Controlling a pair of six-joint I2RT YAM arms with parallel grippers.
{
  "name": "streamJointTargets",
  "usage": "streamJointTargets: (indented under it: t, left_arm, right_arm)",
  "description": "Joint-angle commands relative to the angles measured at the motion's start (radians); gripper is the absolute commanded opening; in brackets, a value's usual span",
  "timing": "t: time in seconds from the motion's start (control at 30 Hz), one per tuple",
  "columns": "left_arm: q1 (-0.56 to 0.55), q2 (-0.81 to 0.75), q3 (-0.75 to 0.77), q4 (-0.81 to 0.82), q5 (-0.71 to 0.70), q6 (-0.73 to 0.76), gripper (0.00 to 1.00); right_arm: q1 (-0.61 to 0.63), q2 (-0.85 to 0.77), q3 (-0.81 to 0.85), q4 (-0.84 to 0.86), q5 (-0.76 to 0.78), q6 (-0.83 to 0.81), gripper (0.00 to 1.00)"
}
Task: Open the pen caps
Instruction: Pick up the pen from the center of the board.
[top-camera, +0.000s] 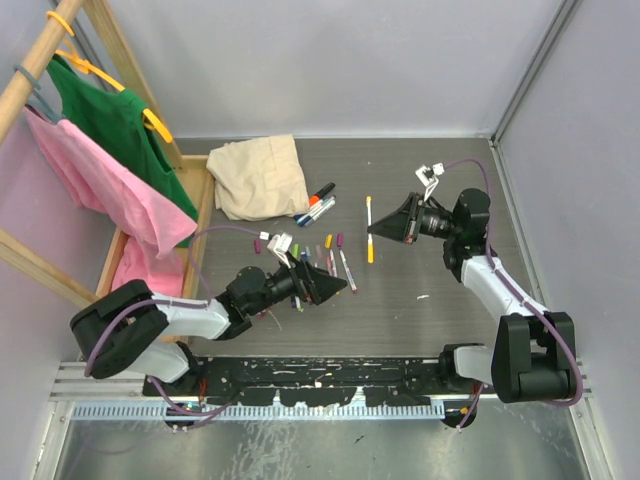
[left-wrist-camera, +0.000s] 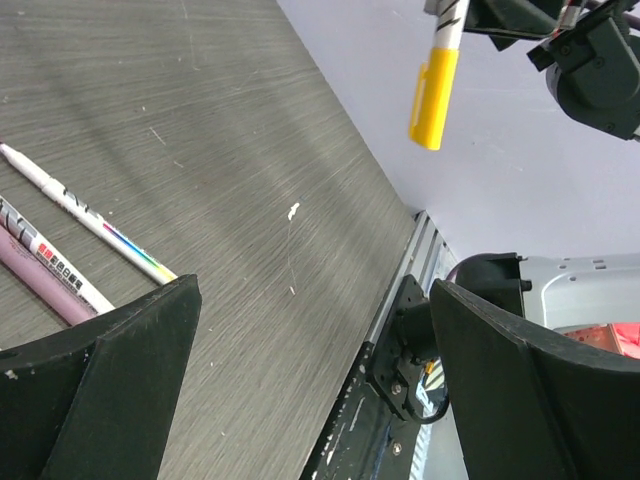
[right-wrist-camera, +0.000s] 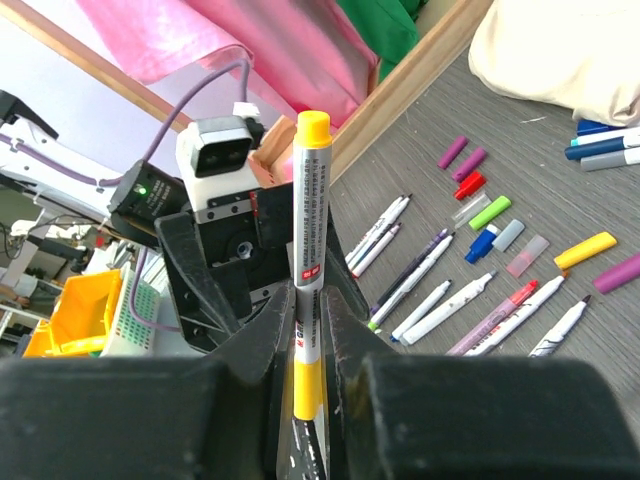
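Observation:
A thin white-barrelled pen (top-camera: 369, 215) with a yellow cap (top-camera: 370, 250) hangs above the table's middle. My right gripper (top-camera: 373, 232) is shut on its barrel (right-wrist-camera: 311, 230). In the left wrist view the yellow cap (left-wrist-camera: 433, 98) points down from the right gripper (left-wrist-camera: 520, 25). My left gripper (top-camera: 340, 286) is low and to the left of that pen, open, with only bare table between its fingers (left-wrist-camera: 110, 380). Several loose pen caps (right-wrist-camera: 469, 185) in purple, red, green, blue and yellow lie beside several uncapped pens (right-wrist-camera: 440, 300).
A beige cloth (top-camera: 258, 175) lies at the back left beside a wooden rack (top-camera: 205, 200) hung with green and pink garments. Thicker markers (top-camera: 318, 200) lie next to the cloth. A metal rail (top-camera: 330, 375) runs along the near edge, and walls close the back and right.

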Motion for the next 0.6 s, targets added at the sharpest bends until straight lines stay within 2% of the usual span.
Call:
streamJointTargets:
  t: [0.0, 0.33, 0.57]
  left_arm:
    - [-0.004, 0.051, 0.048, 0.139, 0.010, -0.033, 0.99]
    - [-0.002, 0.130, 0.076, 0.162, 0.018, -0.059, 1.00]
    - [0.019, 0.208, 0.180, 0.066, 0.069, -0.090, 0.96]
  right_arm:
    - [-0.003, -0.018, -0.009, 0.137, -0.022, 0.075, 0.01]
    - [-0.003, -0.021, -0.019, 0.166, -0.024, 0.117, 0.01]
    - [-0.003, -0.008, -0.027, 0.178, -0.025, 0.128, 0.01]
